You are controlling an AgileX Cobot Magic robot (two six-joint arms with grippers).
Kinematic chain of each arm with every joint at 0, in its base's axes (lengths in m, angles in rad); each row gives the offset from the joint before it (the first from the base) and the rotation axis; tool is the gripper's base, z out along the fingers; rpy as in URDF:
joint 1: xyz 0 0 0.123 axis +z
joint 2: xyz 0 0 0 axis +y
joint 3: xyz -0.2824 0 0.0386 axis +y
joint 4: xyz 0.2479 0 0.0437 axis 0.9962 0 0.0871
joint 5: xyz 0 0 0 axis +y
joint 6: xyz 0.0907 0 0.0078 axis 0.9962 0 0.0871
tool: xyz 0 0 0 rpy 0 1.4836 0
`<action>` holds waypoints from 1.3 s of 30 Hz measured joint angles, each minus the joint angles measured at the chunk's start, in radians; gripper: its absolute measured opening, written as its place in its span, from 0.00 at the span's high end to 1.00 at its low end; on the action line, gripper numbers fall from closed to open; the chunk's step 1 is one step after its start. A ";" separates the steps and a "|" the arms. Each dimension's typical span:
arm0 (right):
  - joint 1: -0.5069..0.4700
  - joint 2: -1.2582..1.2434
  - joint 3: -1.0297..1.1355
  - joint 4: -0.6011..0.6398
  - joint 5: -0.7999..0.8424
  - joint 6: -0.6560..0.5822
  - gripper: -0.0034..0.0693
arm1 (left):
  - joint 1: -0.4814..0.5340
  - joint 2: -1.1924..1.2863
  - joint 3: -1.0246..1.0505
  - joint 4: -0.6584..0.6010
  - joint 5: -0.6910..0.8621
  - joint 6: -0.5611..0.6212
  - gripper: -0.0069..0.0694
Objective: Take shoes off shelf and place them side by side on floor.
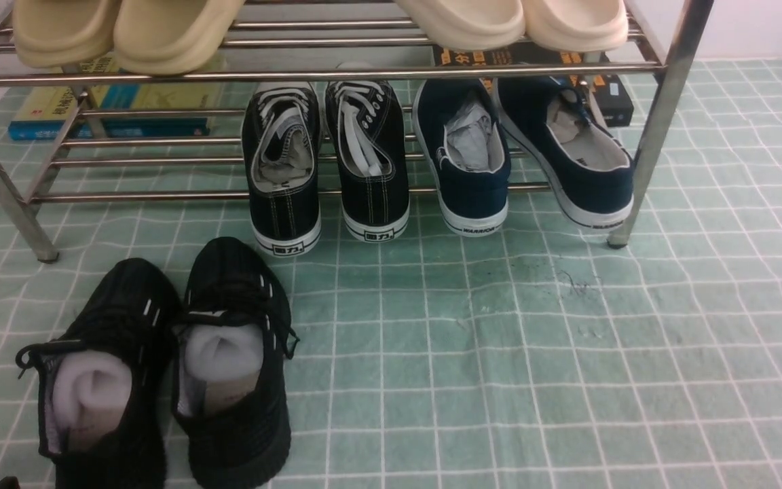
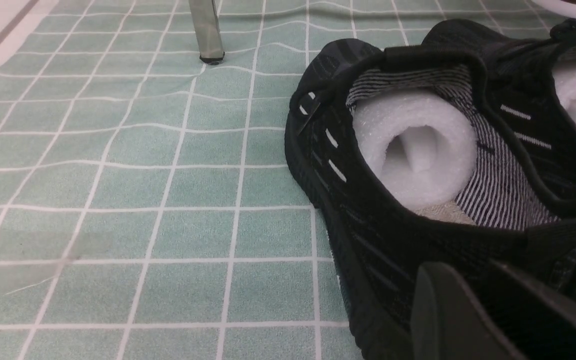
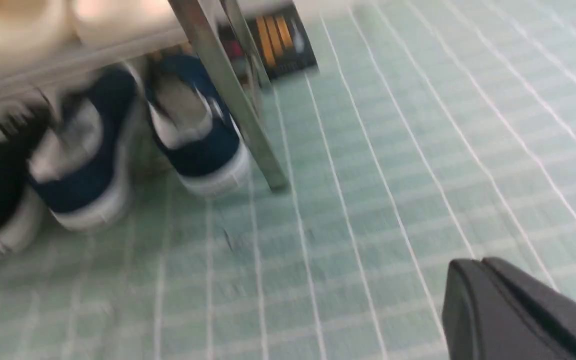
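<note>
Navy shoes (image 1: 476,193) on shelf (image 1: 662,102) lower tier, right end. Long axes run front-back, heels toward robot; right one skewed, heel by the leg. Left gripper (image 2: 448,290): jaws part open, empty; right gripper (image 3: 478,280): jaws together, empty.

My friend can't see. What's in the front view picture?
A pair of navy slip-on shoes sits at the lower right of a steel shoe shelf, next to black lace-up sneakers, with cream slippers on the tier above. On the green tiled floor in front, at left, stand black knit sneakers.
</note>
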 joint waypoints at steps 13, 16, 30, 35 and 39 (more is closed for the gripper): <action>0.021 0.704 -0.387 0.797 0.394 -0.854 0.91 | 0.000 0.000 0.000 0.000 0.000 0.000 0.71; 0.091 0.777 -0.508 0.791 0.371 -0.870 0.84 | 0.000 0.000 0.000 0.000 0.000 0.000 0.70; 0.458 1.198 -0.984 0.321 0.148 -0.571 0.36 | 0.000 0.000 0.001 0.000 -0.001 0.000 0.69; 0.488 1.375 -1.161 0.178 0.118 -0.477 0.33 | 0.000 0.000 0.001 0.000 -0.001 0.000 0.68; 0.488 1.435 -1.209 0.124 0.093 -0.432 0.33 | 0.000 0.000 0.001 0.000 -0.001 0.000 0.68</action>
